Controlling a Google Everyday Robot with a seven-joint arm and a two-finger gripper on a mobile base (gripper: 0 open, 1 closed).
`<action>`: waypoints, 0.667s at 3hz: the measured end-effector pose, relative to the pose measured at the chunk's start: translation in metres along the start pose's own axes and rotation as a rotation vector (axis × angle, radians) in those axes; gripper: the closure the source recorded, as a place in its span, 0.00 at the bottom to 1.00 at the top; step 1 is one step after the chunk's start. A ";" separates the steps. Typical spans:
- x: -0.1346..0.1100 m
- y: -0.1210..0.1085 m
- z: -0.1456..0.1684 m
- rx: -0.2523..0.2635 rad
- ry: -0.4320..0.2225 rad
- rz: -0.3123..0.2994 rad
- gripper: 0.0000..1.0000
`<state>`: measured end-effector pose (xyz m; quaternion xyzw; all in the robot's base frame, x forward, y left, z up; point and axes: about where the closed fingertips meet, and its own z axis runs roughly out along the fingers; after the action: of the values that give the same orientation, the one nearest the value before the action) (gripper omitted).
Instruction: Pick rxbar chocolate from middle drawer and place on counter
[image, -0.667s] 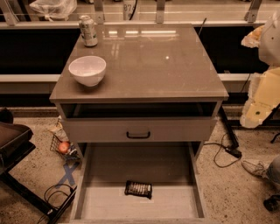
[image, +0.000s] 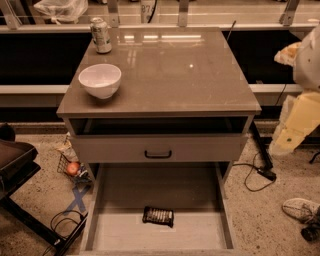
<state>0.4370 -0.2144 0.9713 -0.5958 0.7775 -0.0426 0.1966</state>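
The rxbar chocolate lies flat on the pale floor of the pulled-out middle drawer, near its front and about centred. The glossy grey-brown counter is above it. My gripper hangs at the right edge of the view beside the cabinet, well off to the right of the counter and high above the drawer. It touches nothing.
A white bowl and a drink can stand on the counter's left side. A grey drawer front with a black handle sits above the open drawer. Cables, a shoe and clutter lie on the floor.
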 end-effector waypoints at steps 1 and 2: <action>0.015 0.019 0.032 0.006 -0.073 0.020 0.00; 0.032 0.045 0.074 0.023 -0.164 0.028 0.00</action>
<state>0.4159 -0.2195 0.8816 -0.5842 0.7665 0.0002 0.2667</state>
